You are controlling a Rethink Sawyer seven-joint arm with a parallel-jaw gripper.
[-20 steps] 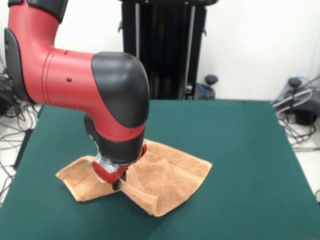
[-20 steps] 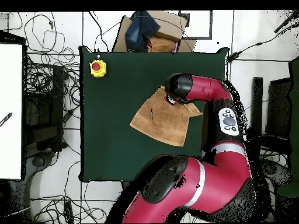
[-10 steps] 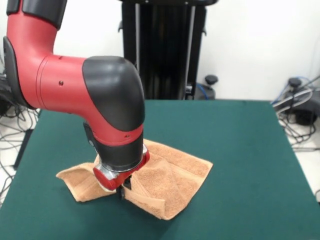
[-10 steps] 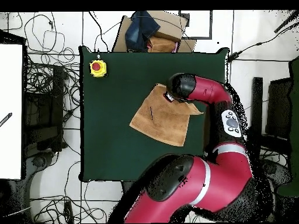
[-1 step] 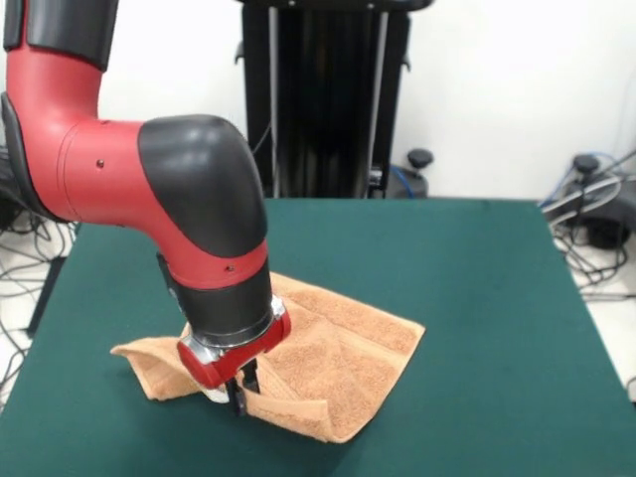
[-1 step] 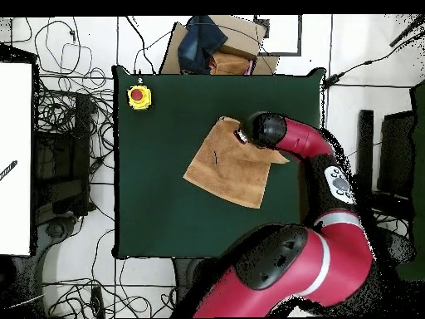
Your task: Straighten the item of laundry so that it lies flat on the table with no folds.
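step: pulling a folded edge out | gripper (image 5: 238, 390): pinching the towel (image 5: 338, 358) edge | towel: on the green table (image 5: 477, 298), one side folded | next: drag fold open, let go

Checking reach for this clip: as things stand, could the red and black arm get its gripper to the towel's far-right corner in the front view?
Probably yes. The gripper is already down at the peach-orange terry towel, and the dark green felt table between it and that corner shows nothing in the way.

Table (image 6: 158, 208) open; yellow button box (image 6: 139, 97) at corner.
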